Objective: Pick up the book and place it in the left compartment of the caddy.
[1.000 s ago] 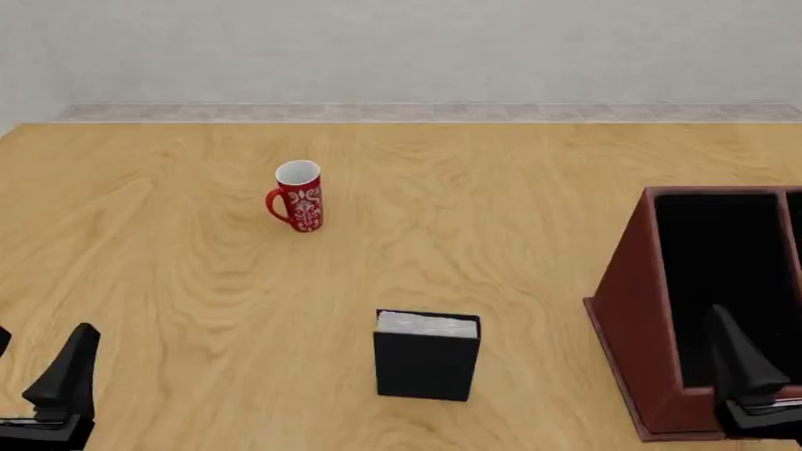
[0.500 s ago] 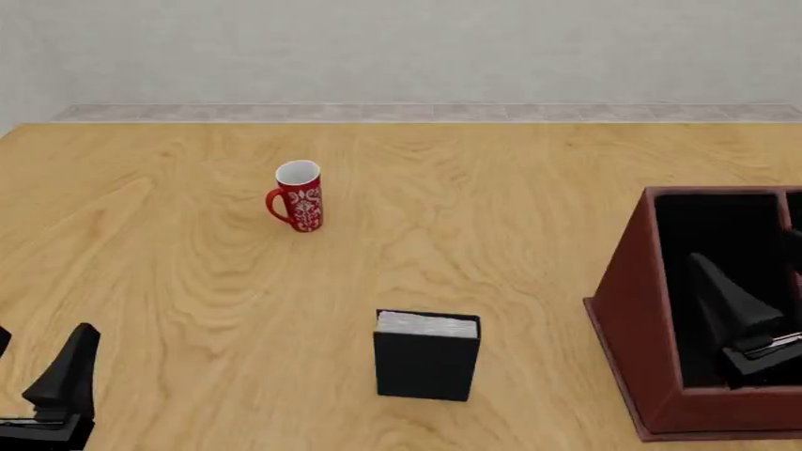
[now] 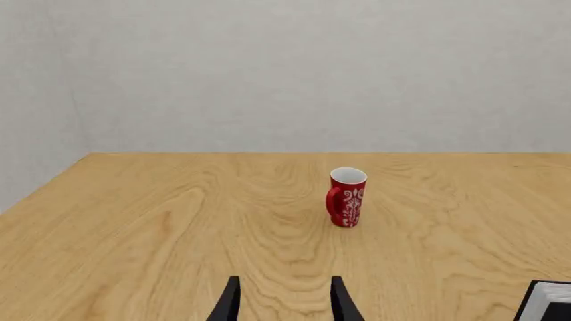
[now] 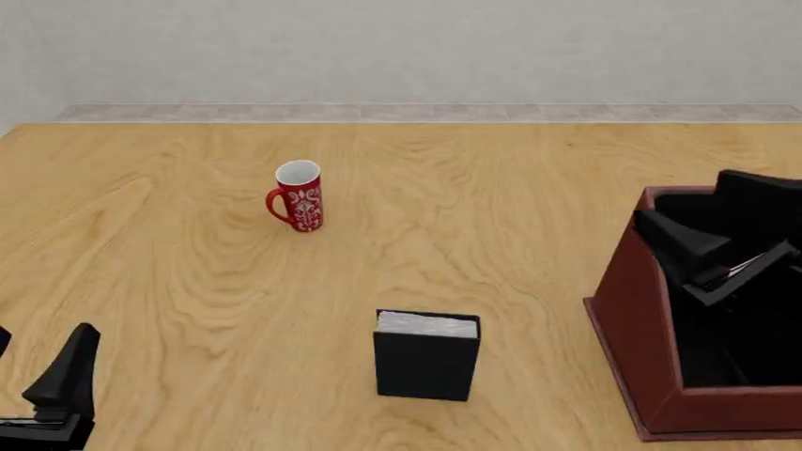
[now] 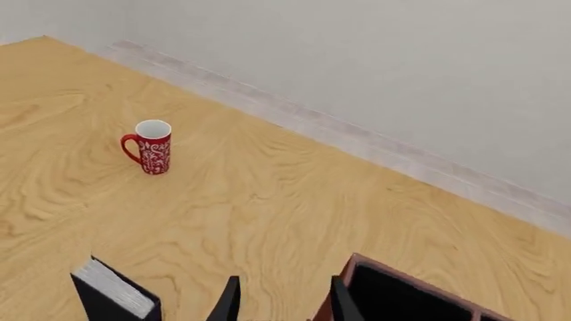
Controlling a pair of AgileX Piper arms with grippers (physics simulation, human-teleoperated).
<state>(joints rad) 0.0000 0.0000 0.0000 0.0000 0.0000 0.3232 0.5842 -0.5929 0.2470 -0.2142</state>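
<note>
Presently standing upright on the wooden table (image 4: 501, 197): thick black hardcover book (image 4: 426, 357), ungrasped, well apart from the large red-brown caddy (image 4: 633, 324). Hovering above its left compartment (image 4: 720, 272): right gripper (image 4: 717, 246), jaws apart; left gripper (image 3: 283, 301) likewise parted. Not risking toppling the book at this distance.

Lighting is even and bright in all three views, with no evident single source. Shadows are faint: only soft darkening at the base of the book (image 4: 426, 357) and mug (image 4: 299, 196). No glare on the table (image 4: 501, 207). Renders are sharp throughout, without blur or edge distortion. The caddy (image 4: 640, 319) interior reads solid black, detail lost.
</note>
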